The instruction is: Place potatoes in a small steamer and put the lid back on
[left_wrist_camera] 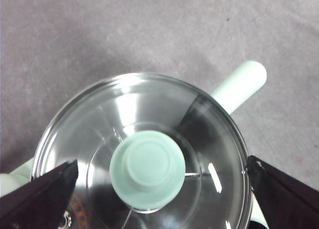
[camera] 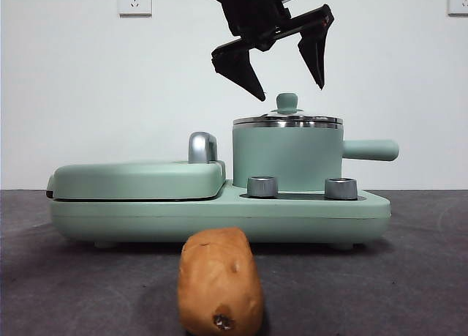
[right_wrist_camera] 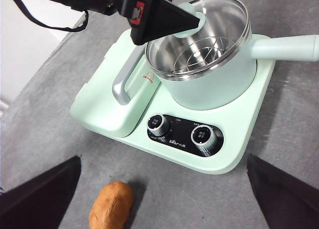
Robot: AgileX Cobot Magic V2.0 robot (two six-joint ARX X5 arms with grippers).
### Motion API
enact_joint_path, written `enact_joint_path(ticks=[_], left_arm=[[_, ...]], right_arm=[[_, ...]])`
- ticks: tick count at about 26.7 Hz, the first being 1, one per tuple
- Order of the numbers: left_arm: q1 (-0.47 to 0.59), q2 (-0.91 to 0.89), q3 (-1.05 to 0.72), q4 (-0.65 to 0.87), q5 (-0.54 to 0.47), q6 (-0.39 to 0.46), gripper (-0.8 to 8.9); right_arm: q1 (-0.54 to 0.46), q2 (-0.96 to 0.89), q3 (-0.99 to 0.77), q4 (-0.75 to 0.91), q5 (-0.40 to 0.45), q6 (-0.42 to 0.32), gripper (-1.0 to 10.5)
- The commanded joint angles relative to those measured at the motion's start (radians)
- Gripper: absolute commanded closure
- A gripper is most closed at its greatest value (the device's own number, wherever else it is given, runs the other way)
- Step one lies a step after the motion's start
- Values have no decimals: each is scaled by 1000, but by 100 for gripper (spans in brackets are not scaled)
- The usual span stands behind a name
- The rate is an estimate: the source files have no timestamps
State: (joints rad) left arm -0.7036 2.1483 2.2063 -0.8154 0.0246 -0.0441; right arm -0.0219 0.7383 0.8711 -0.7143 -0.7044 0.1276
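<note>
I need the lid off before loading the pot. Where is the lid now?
The lid sits shut on the small steamer, at the right of the cooker base in the front view. The open left gripper hovers just above the lid's knob.

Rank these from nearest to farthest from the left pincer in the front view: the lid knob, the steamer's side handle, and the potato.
1. Lid knob: right under the open left pincer, on top of the lid.
2. Side handle: lower, sticking out from the small steamer.
3. Potato: farthest, down on the table in front of the cooker base.
</note>
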Motion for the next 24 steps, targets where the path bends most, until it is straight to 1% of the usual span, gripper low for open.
enact_joint_path(ticks=[1,15,16,18,21,23,24], left_arm=[[-10,31,32,19,-4,3,359],[-10,60,32,18,-4,4,389],[-10,63,32,18,-8,3,444],[-10,63,32,19,-12,3,588],[-10,63,32,12,-51,2,729],[-10,63,32,8,-56,2,801],[-10,63,32,13,-55,3,800]], right_arm=[[1,5,14,7,-3,3,409],[1,5,14,5,-3,4,409],[1,5,14,3,-3,4,409],[1,5,14,3,-3,4,409],[1,5,14,3,-4,8,409],[1,5,14,3,-5,20,409],[1,5,14,3,-7,21,409]])
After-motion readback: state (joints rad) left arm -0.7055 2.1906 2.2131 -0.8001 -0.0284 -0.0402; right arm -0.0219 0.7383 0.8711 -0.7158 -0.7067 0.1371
